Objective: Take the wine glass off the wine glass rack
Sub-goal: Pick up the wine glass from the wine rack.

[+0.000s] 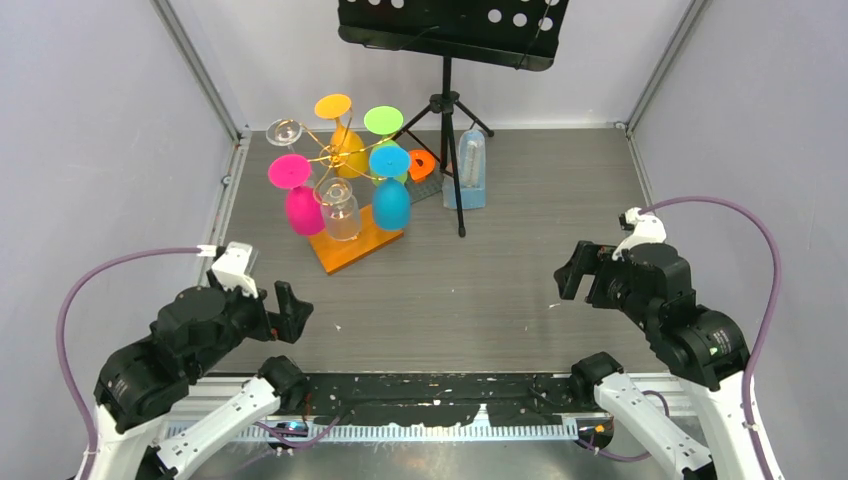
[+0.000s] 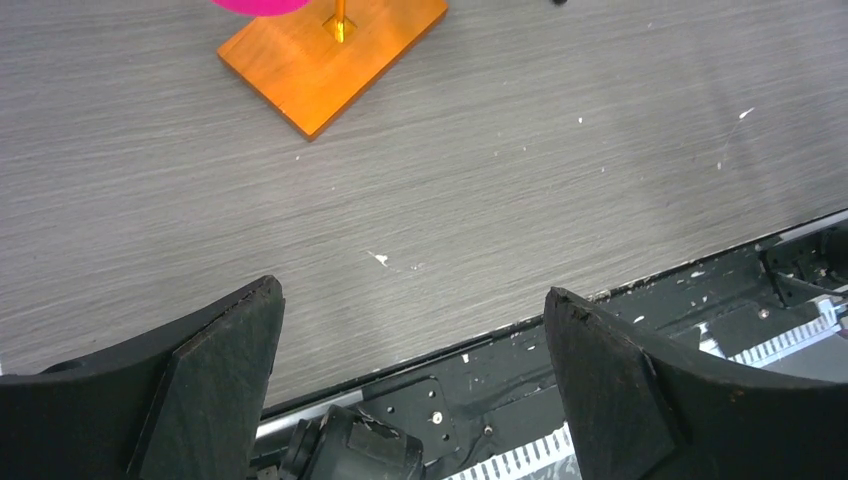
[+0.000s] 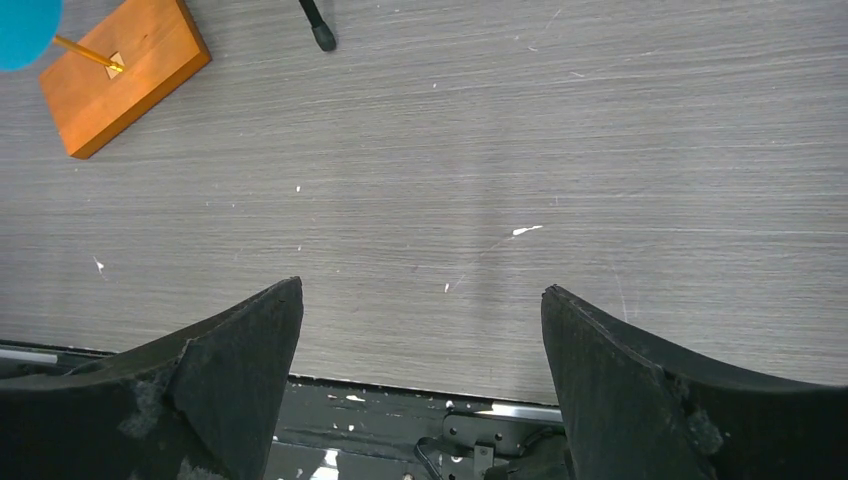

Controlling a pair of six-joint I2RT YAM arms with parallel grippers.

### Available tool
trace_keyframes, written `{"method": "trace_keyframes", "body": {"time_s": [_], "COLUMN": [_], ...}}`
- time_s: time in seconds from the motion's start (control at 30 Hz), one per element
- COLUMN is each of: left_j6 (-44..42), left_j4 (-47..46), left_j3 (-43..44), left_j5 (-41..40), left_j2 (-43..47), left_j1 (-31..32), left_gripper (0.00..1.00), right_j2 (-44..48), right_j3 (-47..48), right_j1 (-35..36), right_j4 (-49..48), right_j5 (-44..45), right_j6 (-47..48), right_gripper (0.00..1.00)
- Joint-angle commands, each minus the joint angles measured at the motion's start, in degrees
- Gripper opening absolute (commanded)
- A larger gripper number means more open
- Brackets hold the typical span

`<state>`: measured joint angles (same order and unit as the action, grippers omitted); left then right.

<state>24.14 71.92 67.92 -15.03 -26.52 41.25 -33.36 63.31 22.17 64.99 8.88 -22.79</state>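
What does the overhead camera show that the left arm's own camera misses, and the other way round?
Only the overhead view shows the whole wine glass rack, with a clear glass and a blue glass hanging bowl-down, the black music stand, and both arms, left gripper and right gripper open. Only the left wrist view shows its own fingers close up. Both show the grey table, the rack's orange base and the pink glass.

Colours around the gold wire wine glass rack (image 1: 352,254), orange wooden base
Magenta wine glass (image 1: 303,210) on its left, cyan wine glass (image 1: 391,203) right, clear wine glass (image 1: 341,215) in front, yellow-orange wine glass (image 1: 334,106) and lime-green wine glass (image 1: 383,121) behind; grey wood-grain table (image 1: 500,285) beneath; black hole-punched music stand (image 1: 450,30) beyond.
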Motion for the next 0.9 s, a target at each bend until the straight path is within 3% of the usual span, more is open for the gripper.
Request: {"method": "trace_keyframes", "body": {"time_s": [0.0,0.47,0.67,0.87], "left_j6": [0.62,-3.84,-3.39,-3.36], "left_j4": [-1.84,0.14,1.2,0.89], "left_j3": [0.64,4.69,3.93,3.82], "left_j5": [-0.03,0.45,-0.13,1.92], "left_j2": [3.7,5.53,7.12,7.01], "left_j1": [0.23,0.23,0.23,0.23], "left_gripper": [0.99,0.99,0.99,0.99], "right_j2": [-3.39,-9.65,-13.9,-18.51], "right_j3": [3.63,11.55,16.26,18.23], "right_j1": [0.13,0.08,0.15,0.11], "right_j4": [-0.84,-3.54,-4.35,-10.58], "right_j5": [-1.04,-10.34,-12.21,-19.78], "right_j6": [1.26,6.79,6.41,2.94], "right_gripper": [0.95,0.95,0.95,0.95]}}
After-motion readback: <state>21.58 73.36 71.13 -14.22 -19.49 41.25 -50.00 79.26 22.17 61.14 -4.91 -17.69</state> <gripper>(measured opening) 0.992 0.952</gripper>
